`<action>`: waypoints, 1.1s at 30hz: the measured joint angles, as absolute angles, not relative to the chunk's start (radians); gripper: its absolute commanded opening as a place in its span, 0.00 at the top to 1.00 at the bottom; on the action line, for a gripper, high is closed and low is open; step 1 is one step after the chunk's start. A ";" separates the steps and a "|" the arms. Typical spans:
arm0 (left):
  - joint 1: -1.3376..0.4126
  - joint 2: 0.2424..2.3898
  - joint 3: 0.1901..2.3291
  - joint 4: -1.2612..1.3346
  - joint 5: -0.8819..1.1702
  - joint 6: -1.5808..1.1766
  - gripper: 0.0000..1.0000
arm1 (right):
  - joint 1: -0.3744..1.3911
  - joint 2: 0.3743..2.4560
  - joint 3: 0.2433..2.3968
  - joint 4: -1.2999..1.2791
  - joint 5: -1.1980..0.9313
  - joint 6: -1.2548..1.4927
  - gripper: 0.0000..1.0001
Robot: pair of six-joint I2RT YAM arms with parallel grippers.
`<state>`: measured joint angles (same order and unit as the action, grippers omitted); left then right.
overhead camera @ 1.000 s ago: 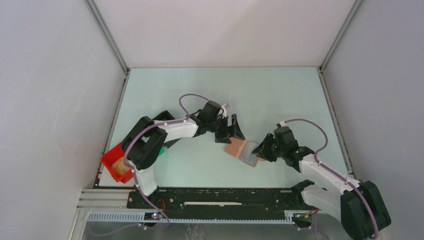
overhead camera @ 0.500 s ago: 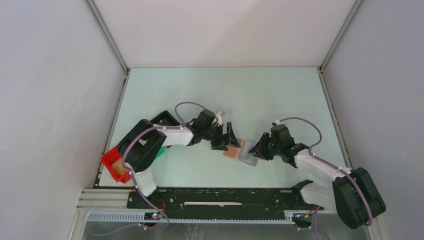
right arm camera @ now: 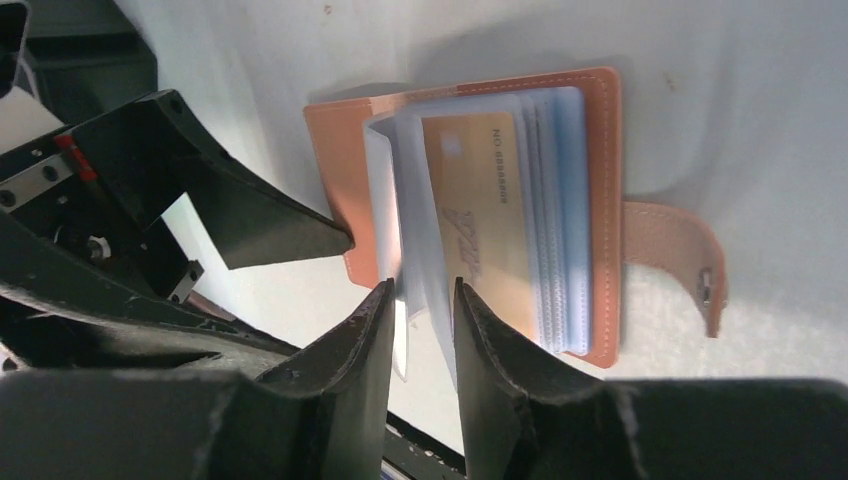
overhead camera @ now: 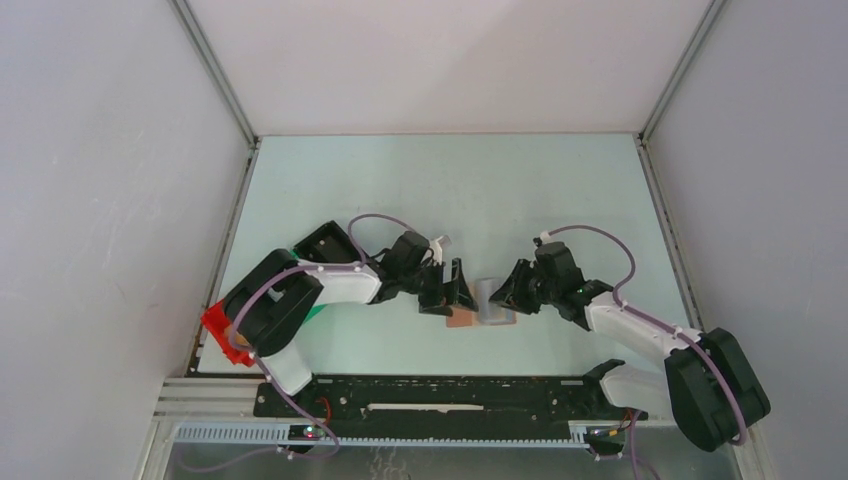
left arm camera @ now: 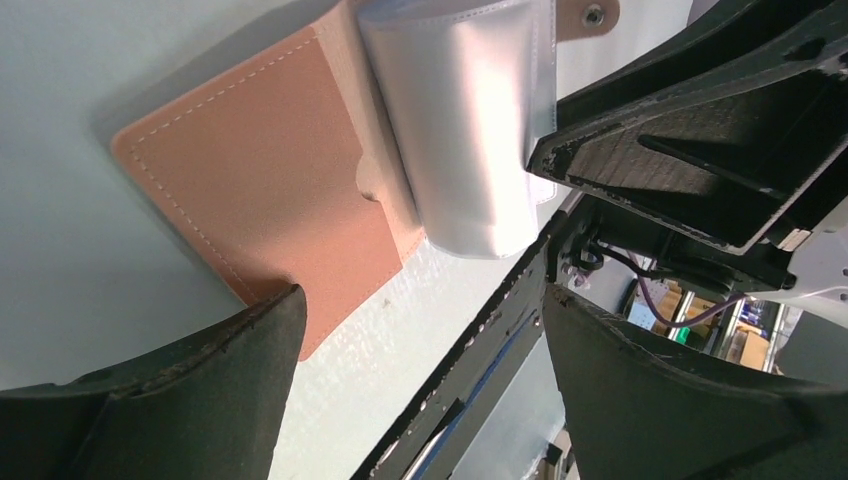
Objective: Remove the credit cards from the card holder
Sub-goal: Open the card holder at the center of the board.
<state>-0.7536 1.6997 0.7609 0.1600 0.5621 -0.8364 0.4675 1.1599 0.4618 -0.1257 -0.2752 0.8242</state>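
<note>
**Near left.** A red bin (overhead camera: 222,332) sits at the edge of the tabletop (overhead camera: 560,190), well apart from the work.

**Midway.** The holder (right arm camera: 345,185) lies open and flat between the two tools. Its fold runs roughly near-to-far, and its tab (right arm camera: 670,255) is on the side away from the left tool.

**Left tool** (left arm camera: 420,300). The jaws are wide apart and hold nothing. One finger (left arm camera: 200,390) rests at a corner of the tan cover, apparently pinning it down.

**Right tool** (right arm camera: 420,290). The jaws are drawn almost together on a clear sleeve (right arm camera: 405,210) lifted from the stack. The sleeve looks pinched, though a firm hold cannot be confirmed.

**Card.** A gold card (right arm camera: 480,225) shows in the next sleeve, fully pocketed, just beside the right fingertips on the tab side. Its long axis runs parallel to the fold and in line with the right fingers. The right tool is the nearer to it; the left tool stands across the fold.

**Judgement.** Extraction depends on which end of the pocket is open, and that cannot be told here.
</note>
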 measured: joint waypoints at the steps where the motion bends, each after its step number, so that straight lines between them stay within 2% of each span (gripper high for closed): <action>1: -0.756 1.695 0.759 0.154 0.562 -0.838 0.06 | 0.471 1.161 0.462 -0.120 -0.281 0.823 0.63; 9: -0.745 1.624 0.755 -0.013 0.557 -0.824 0.05 | 0.568 1.289 0.546 -0.071 -0.318 0.812 0.61; 14: -0.691 1.493 0.757 -0.146 0.535 -0.801 0.05 | 0.621 1.374 0.616 -0.043 -0.324 0.813 0.56; 24: -0.645 1.296 0.781 -0.280 0.465 -0.777 0.06 | 0.667 1.577 0.661 0.047 -0.328 0.834 0.55; 29: -0.645 1.257 0.802 -0.286 0.463 -0.783 0.05 | 0.671 1.581 0.678 0.042 -0.337 0.842 0.54; 33: -0.645 1.216 0.802 -0.250 0.454 -0.801 0.06 | 0.675 1.505 0.678 -0.020 -0.308 0.839 0.54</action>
<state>-0.6445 1.2160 0.8021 -0.2497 0.4541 -0.8013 0.6750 1.5055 0.6777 -0.0196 -0.3077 0.8387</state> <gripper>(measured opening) 0.946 0.458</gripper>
